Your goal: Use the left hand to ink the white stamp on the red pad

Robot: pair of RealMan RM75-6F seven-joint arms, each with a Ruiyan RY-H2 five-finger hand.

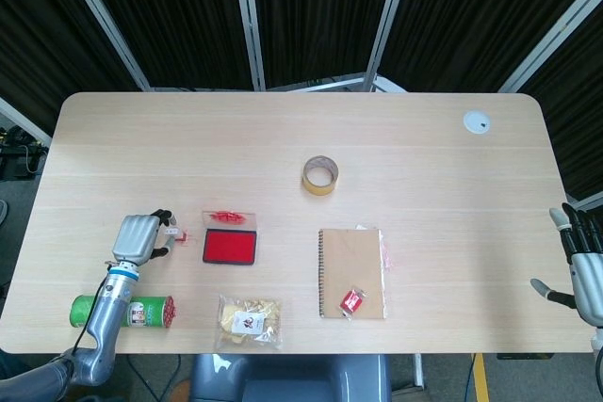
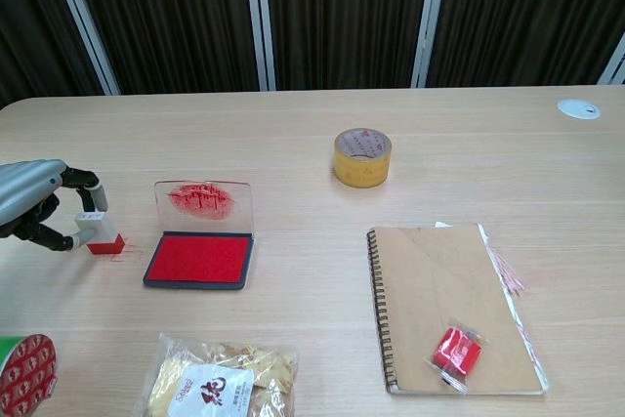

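While my left hand (image 2: 39,210) pinches the small white stamp (image 2: 97,229) by its blocky body, its red base sits on the pale wood-grain desk (image 2: 293,134), just left of the red pad (image 2: 200,259) with its clear, ink-smeared lid upright. My right hand (image 1: 581,261) hangs off the desk's right edge, fingers spread, holding nothing. Dark pleated curtains with metal posts stand behind.
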